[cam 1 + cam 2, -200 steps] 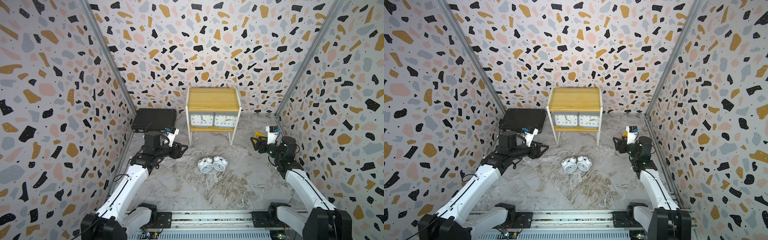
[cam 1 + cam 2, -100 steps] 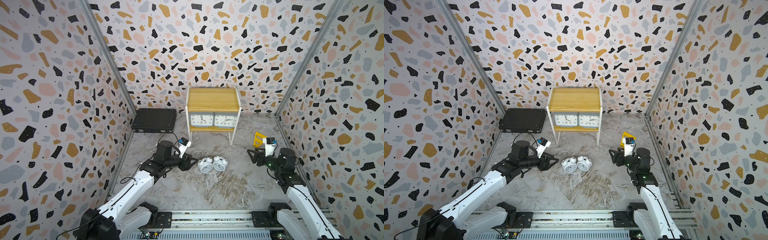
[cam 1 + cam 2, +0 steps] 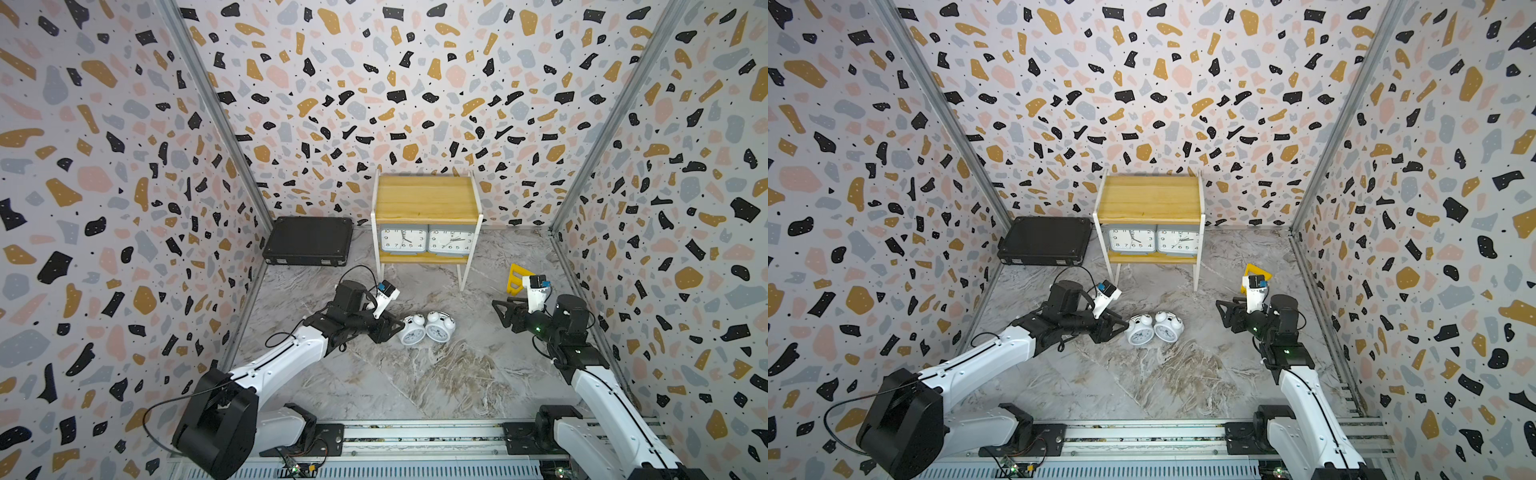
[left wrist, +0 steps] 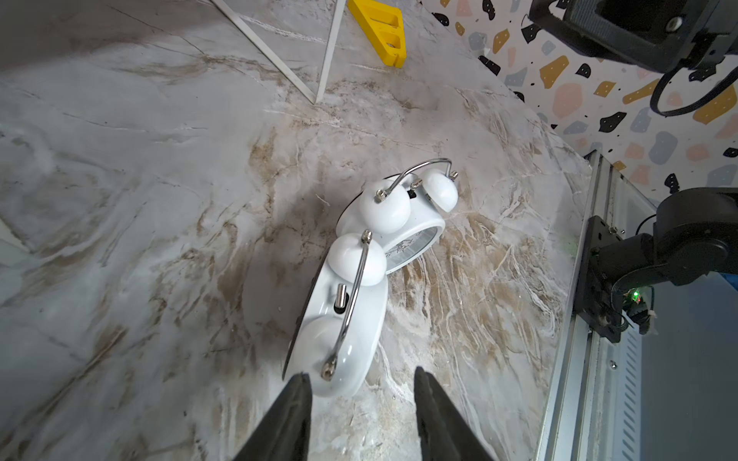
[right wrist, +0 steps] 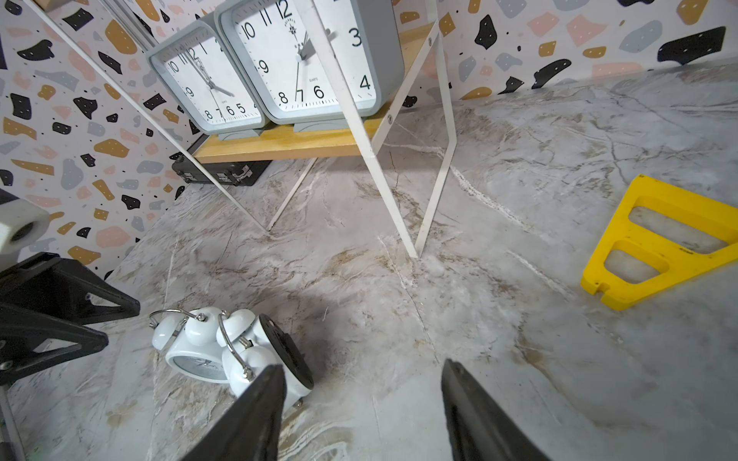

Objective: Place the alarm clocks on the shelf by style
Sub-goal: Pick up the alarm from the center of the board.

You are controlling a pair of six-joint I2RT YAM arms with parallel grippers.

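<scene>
Low over the tabletop (image 3: 415, 386), the left claw (image 4: 359, 373) spreads just short of one twin-bell clock (image 4: 339, 319), not gripping; the other twin-bell clock (image 4: 403, 215) touches it. Both grey clocks (image 3: 404, 241) (image 3: 451, 241) stand on the lower board of the shelf (image 3: 426, 199); the right claw (image 5: 361, 365) gapes empty.

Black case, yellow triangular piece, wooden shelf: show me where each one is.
black case (image 3: 309, 245): in a top view, middle of its lid.
yellow triangular piece (image 5: 655, 193): right wrist view, solid rim beside the cutouts.
shelf (image 3: 426, 203): in a top view, bare top board.
</scene>
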